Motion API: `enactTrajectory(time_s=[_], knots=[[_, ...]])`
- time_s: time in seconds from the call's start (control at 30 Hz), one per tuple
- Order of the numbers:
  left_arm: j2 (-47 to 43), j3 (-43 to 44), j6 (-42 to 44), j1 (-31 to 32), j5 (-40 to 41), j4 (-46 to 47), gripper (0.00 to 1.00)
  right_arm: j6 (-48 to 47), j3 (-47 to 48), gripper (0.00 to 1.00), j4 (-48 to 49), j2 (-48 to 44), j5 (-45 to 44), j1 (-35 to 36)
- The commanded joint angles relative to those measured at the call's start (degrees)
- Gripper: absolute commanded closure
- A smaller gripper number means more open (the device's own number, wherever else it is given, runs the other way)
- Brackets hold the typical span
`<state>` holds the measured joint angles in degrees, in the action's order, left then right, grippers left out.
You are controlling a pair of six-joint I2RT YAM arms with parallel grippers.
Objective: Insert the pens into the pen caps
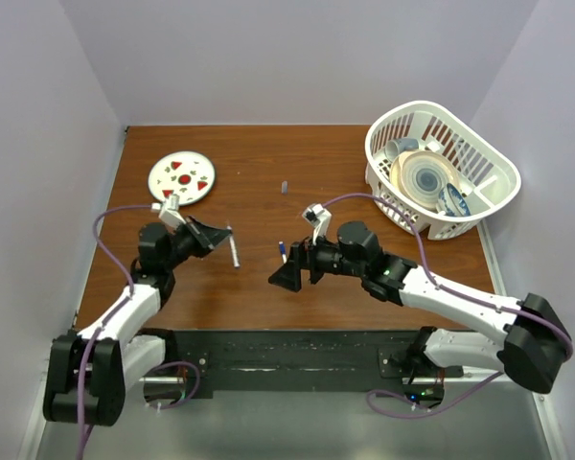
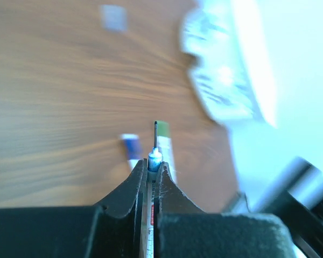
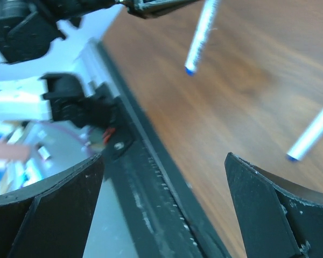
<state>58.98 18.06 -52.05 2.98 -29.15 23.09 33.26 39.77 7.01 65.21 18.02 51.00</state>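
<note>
left gripper (image 2: pixel 152 171) clamped on one pen (image 2: pixel 154 159), centre-left of top view, nib protruding past the fingertips. right gripper (image 3: pixel 164 158) jaws wide apart, holding nothing, centre frame. second pen (image 1: pixel 284 251) on table (image 1: pixel 268 163) just above it. small grey cap (image 1: pixel 284 186) upper centre, well apart from both.

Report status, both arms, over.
Left gripper shut on a pen, tip forward. Right gripper open, empty. Second pen on the table by it; cap farther back. Basket well aside.
</note>
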Motion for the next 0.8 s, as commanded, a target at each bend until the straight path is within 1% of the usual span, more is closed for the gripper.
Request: enactTrajectory(time_s=[0.0,0.07,0.17,0.3,0.37,0.47,0.5,0.6,0.7,0.77], knots=[[-5.70,-1.62,-5.95,7.72,-6.81,17.24,1.00,4.17,0.14,0.01,16.25,3.69,11.51,-0.11],[-7.73,-1.89,-7.71,11.41,-3.92,18.92,1.00,6.02,-0.13,0.02,18.91,5.44,11.60,-0.20],[-10.90,-1.80,-9.73,14.67,-1.45,20.41,1.00,6.65,-0.66,0.03,21.64,6.42,10.11,-0.11],[-13.01,-2.85,-12.37,17.23,1.37,21.56,1.00,7.70,-1.80,0.09,26.29,6.51,8.53,-0.03],[-13.10,-3.65,-14.21,18.02,2.16,23.13,1.00,7.96,-1.89,0.11,27.44,6.68,8.26,-0.11],[-12.32,-5.32,-16.59,19.07,2.87,27.26,1.00,8.05,-1.19,0.19,27.71,7.12,8.17,-0.11],[-12.05,-5.49,-17.03,19.43,3.04,28.05,1.00,8.05,-1.10,0.24,28.23,7.38,8.34,-0.11],[-11.08,-5.67,-18.08,21.09,4.36,30.60,1.00,9.10,-0.75,0.30,29.29,8.61,8.96,-0.03],[-10.47,-5.67,-18.35,22.85,6.29,32.45,1.00,10.69,-1.53,0.31,32.27,9.58,9.66,-0.11],[-9.94,-5.85,-18.79,23.91,7.52,34.30,1.00,11.56,-1.36,0.34,32.81,10.72,10.28,0.06]])
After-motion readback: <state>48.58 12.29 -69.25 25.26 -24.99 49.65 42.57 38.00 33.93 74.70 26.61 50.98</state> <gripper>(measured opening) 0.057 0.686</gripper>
